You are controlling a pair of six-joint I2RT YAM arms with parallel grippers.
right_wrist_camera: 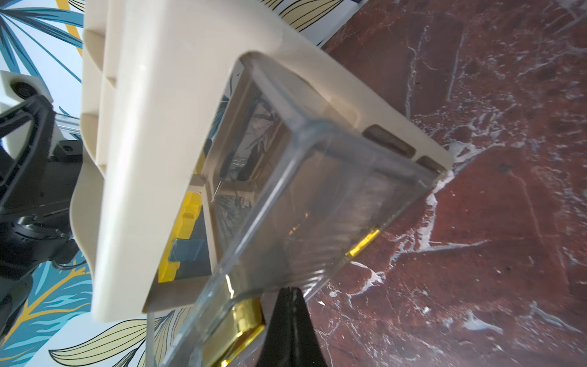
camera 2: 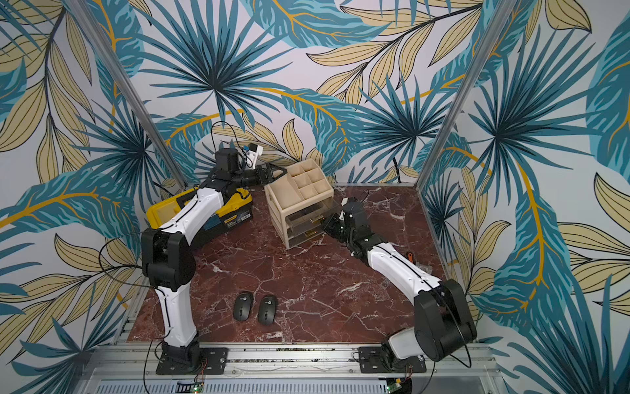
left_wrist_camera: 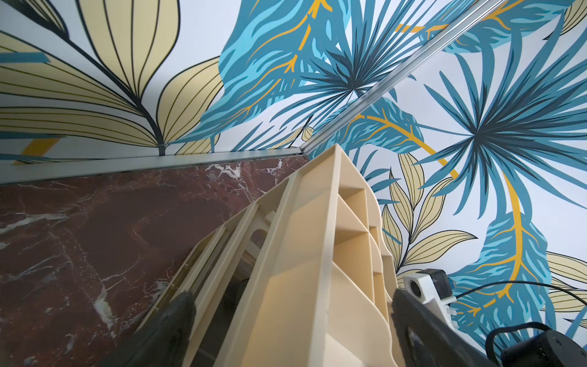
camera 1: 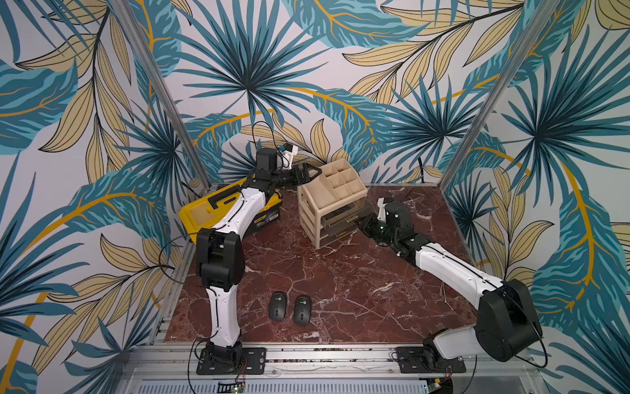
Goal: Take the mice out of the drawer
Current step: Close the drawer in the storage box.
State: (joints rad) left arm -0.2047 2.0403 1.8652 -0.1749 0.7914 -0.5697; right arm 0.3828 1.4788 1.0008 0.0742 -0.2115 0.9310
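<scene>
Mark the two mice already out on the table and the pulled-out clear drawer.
mouse nearer the left arm (camera 1: 278, 306): in a top view, middle of its black shell.
mouse nearer the right arm (camera 1: 302, 309): in a top view, middle of its shell.
clear drawer (right_wrist_camera: 317, 197): right wrist view, on its transparent panel.

legible text: none. entries below are marks seen but not readable.

toolbox (camera 1: 204, 211), yellow and black: label (camera 1: 265, 223) on its front face, a yellow strip with dark print above a darker block. it shows in both top views, also at (camera 2: 236, 221). the characters are too small and blurred to make out.

left mouse (camera 1: 277, 306) and right mouse (camera 1: 302, 309), on the table (camera 1: 341, 273): each has a small round white logo (camera 1: 279, 298) with a dark mark inside, not decipherable.

wrist views: nothing readable.
</scene>
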